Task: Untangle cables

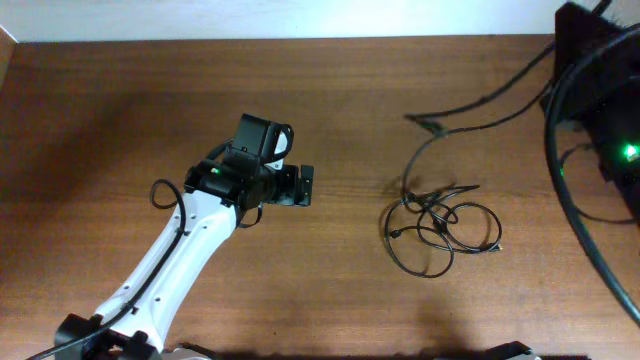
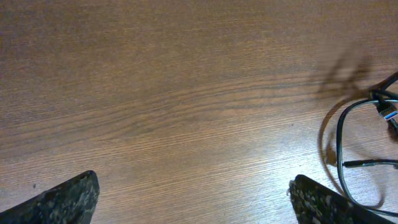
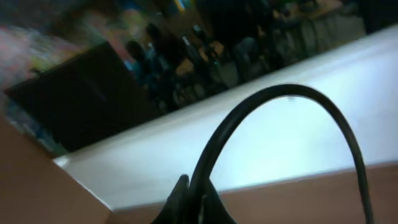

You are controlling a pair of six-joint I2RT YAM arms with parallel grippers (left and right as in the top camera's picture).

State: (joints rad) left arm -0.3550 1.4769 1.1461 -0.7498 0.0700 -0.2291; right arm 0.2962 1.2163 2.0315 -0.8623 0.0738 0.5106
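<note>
The cables (image 1: 437,212) lie as a loose tangle of thin black loops on the wooden table (image 1: 120,120), right of centre. One strand runs up from the tangle towards the back right. My left gripper (image 1: 300,186) is open and empty, a hand's width left of the tangle and pointing at it. In the left wrist view the left gripper (image 2: 193,186) has bare wood between its fingers, and the loops of the cables (image 2: 367,163) lie beyond the right finger (image 2: 317,202). The right gripper (image 3: 194,200) is shut and faces a wall, with a thick black wire (image 3: 273,93) arching in front of it.
The right arm, with a green light (image 1: 628,152), is raised at the back right corner, and thick black wires (image 1: 575,215) hang from it along the right edge. The left arm (image 1: 170,265) stretches in from the front left.
</note>
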